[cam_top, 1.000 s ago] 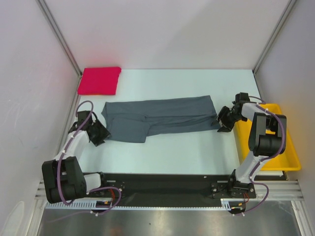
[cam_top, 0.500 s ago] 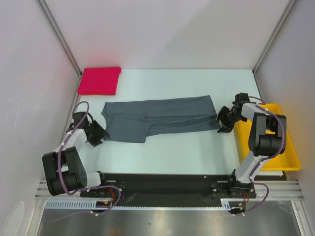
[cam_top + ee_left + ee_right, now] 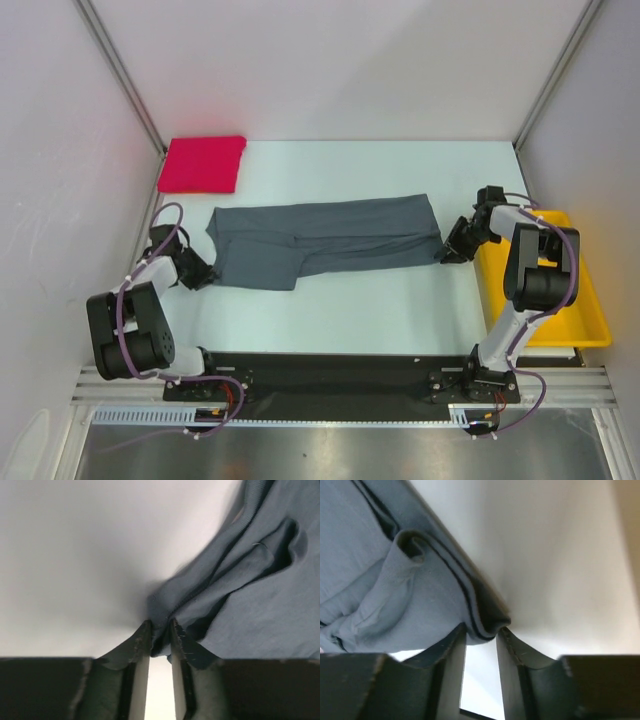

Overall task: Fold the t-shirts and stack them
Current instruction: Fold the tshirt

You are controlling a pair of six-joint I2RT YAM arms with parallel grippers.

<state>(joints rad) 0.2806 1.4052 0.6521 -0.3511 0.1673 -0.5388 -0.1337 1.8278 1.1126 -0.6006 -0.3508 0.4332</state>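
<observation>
Since a second ago, both claws have narrowed onto cloth. Left gripper [image 3: 160, 627] now pinches the near-left corner of the grey t-shirt [image 3: 330, 240]. Right gripper [image 3: 482, 630] is clamped on its folded right-end edge. The shirt lies lengthwise between the two claws, mid-table [image 3: 350, 310]. Yellow tray [image 3: 592, 300] sits beside the right arm, apart from the cloth. Red t-shirt [image 3: 203, 163] lies folded at the far-left corner, well apart.
</observation>
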